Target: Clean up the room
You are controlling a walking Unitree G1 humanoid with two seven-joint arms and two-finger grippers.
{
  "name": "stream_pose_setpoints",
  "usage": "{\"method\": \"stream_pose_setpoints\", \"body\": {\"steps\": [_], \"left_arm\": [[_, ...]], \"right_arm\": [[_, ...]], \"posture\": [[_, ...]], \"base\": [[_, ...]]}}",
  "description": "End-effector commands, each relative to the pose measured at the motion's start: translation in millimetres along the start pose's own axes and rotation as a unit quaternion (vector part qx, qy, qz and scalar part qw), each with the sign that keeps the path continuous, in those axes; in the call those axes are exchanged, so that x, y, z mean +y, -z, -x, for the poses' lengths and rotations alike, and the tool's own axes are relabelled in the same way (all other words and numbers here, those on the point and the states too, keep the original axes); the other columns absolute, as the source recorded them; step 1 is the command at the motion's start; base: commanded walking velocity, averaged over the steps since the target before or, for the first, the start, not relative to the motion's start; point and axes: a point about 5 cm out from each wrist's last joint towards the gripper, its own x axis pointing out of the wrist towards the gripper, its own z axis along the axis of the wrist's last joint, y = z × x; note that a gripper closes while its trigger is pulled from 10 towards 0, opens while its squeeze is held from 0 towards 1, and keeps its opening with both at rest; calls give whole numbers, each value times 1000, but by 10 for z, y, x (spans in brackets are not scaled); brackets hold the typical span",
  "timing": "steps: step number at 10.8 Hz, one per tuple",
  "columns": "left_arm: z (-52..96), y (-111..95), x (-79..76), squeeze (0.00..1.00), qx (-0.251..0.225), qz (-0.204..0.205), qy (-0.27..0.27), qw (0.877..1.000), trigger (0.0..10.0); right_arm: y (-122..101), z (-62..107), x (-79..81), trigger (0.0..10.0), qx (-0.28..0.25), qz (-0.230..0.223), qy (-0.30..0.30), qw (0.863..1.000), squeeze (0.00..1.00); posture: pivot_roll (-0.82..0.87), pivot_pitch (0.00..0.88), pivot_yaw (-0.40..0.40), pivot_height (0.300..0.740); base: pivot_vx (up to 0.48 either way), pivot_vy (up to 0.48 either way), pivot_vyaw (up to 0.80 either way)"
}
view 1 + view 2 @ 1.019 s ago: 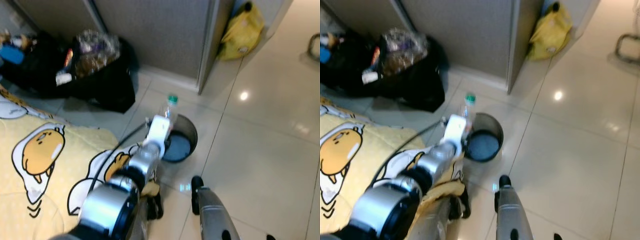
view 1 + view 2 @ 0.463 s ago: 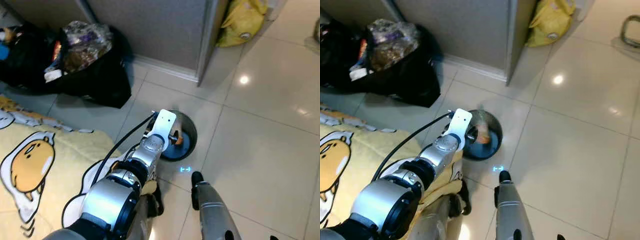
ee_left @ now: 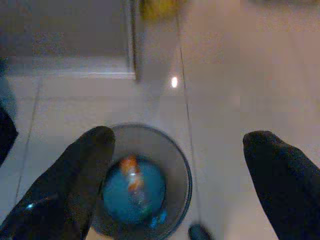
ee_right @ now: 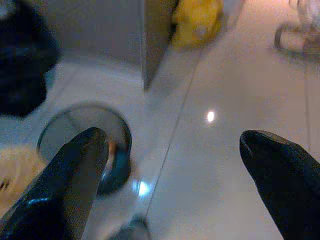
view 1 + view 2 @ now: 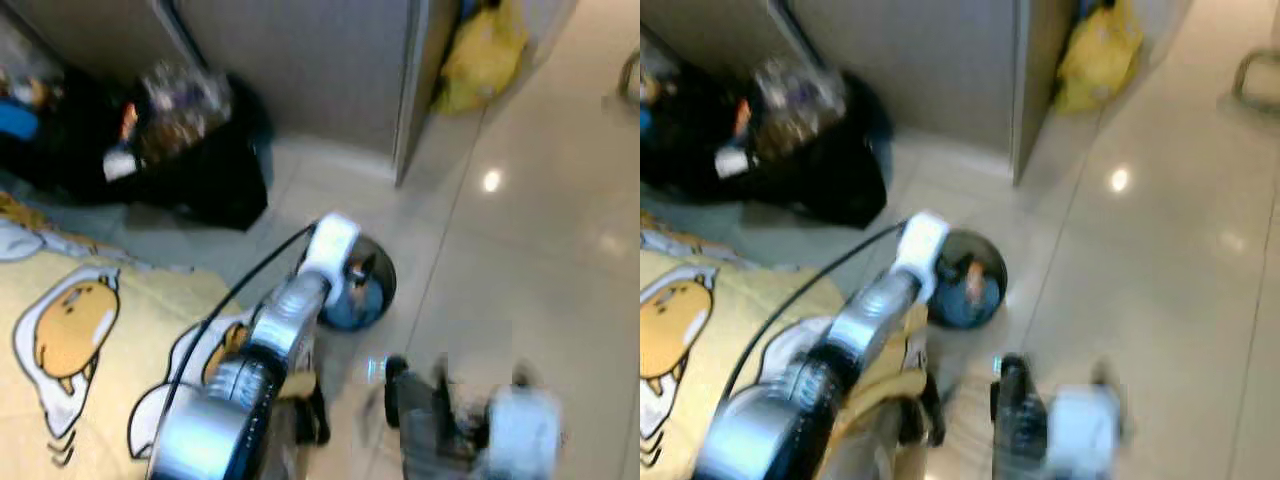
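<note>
Directly below the left gripper (image 3: pixel 175 185) stands a small round bin (image 3: pixel 176 150) on the pale tiled floor (image 5: pixel 540 260), and everything else is placed from that bin. Its jaws are spread wide with nothing between them, one black finger on each side of the bin's mouth in the left wrist view. Inside the bin, on its blue bottom, lies a blurred bottle with an orange label (image 3: pixel 132 179). It looks like a thin, light plastic bottle; it would probably dent if squeezed and be slippery on the label, so a hold across its middle or at the firmer neck seems safest, should it need lifting again.

Just beside the bin, on the robot's right and nearer its body, is the right gripper (image 4: pixel 170 175). Its jaws are also spread wide and empty. It is smeared by motion blur in the head views.

Beyond the bin, to the robot's left, a black rubbish bag (image 5: pixel 215 170) full of crumpled wrappers sits against a grey wall. Further beyond, to the right, a yellow bag (image 5: pixel 485 55) rests past a partition edge. Near the bin, on the left, a yellow blanket with a cartoon egg print (image 5: pixel 80 340) lies spread.
</note>
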Motion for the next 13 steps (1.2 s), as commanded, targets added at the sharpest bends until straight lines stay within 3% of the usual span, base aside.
{"method": "stream_pose_setpoints", "body": {"steps": [1, 2, 4, 5, 6, 8, 10, 11, 12, 13], "left_arm": [[58, -115, 124, 0, -24, 19, -9, 999, 10000], [93, -302, 140, 0, -49, 73, -20, 996, 10000], [322, -633, 70, 0, -154, 46, 2, 987, 10000], [444, -590, 180, 0, -164, 41, -7, 986, 10000], [637, -362, 359, 0, -138, 53, -16, 989, 10000], [719, -139, 362, 0, -97, 71, -30, 992, 10000], [697, -154, 396, 0, -103, 76, -53, 990, 10000], [692, -170, 393, 0, -106, 69, -53, 990, 10000], [686, -157, 392, 0, -98, 35, -64, 992, 10000], [677, -61, 409, 0, -69, 26, -79, 994, 10000]], "right_arm": [[85, -16, -28, 10000, 24, -6, -3, 1000, 0], [68, -274, -150, 10000, 3, 3, -10, 1000, 0], [2, -640, -278, 10000, -24, -2, -8, 1000, 0], [-8, -799, -322, 10000, -24, -22, 0, 999, 0], [52, -950, -355, 10000, -2, -55, 11, 998, 0], [128, -1081, -404, 10000, 8, -53, 14, 998, 0], [147, -1143, -311, 10000, 7, -58, -16, 998, 0], [160, -1144, -285, 10000, 8, -59, -25, 998, 0], [187, -1172, -242, 10000, 7, -69, -39, 997, 0], [198, -1185, -218, 10000, 4, -73, -45, 996, 0]], "posture": [[-208, 87, 139, 740], [-145, 0, 100, 740], [-75, 0, 53, 740], [-50, 0, 36, 740], [-47, 0, 38, 740], [-38, 0, 40, 740], [-26, 0, 32, 740], [-23, 0, 32, 740], [-18, 0, 37, 740], [-5, 0, 46, 740]], "base": [[0, 0, 0], [0, 0, 0], [0, 0, 0], [0, 0, 0], [0, -458, 0], [0, -469, 206], [0, 0, 413], [0, 469, 400], [0, 454, 400], [0, 0, 400]]}}
